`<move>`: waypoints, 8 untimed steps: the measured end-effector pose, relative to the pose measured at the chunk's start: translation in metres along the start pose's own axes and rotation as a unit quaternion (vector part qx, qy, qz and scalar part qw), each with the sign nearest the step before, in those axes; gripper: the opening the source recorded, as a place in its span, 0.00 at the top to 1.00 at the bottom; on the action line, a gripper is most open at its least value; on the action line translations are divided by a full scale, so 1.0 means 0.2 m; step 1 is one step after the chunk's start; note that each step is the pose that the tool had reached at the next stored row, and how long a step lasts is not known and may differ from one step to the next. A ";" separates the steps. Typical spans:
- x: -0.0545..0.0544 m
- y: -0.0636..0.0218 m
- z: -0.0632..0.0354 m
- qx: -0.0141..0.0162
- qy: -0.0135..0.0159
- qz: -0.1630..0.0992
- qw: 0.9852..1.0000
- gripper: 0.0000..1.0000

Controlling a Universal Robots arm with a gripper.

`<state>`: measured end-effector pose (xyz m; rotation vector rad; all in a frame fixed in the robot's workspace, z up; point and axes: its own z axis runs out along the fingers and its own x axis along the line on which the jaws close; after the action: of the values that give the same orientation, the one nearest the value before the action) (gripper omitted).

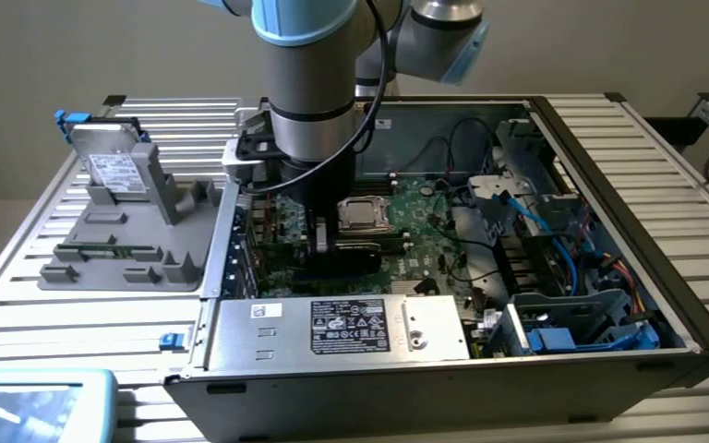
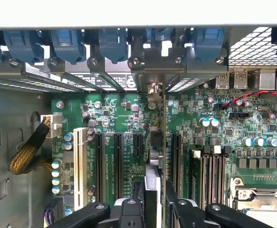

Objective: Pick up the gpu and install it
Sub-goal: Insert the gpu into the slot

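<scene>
In the wrist view the gpu (image 2: 155, 147) is seen edge-on, a thin card standing upright over the green motherboard (image 2: 114, 114). Its silver end bracket (image 2: 152, 88) sits against the case's rear slot wall. My gripper (image 2: 153, 202) is shut on the card, one dark finger on each face. The card stands between two black expansion slots (image 2: 137, 145); whether it is seated in a slot I cannot tell. In the exterior view my gripper (image 1: 328, 242) reaches straight down into the open computer case (image 1: 650, 277), over the motherboard's left half.
A grey fixture (image 1: 133, 263) at the exterior view's left holds a silver hard drive (image 1: 118, 171) and a green memory stick (image 1: 108, 249). Inside the case are the power supply (image 1: 330, 328), the CPU socket (image 1: 364, 214) and blue cables (image 1: 552, 231). Blue slot latches (image 2: 67, 42) line the rear wall.
</scene>
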<state>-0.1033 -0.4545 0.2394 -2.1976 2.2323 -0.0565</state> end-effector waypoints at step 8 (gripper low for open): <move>0.00 0.002 0.002 0.000 0.000 0.000 1.000 0.71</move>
<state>-0.1037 -0.4544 0.2391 -2.1964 2.2327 -0.0551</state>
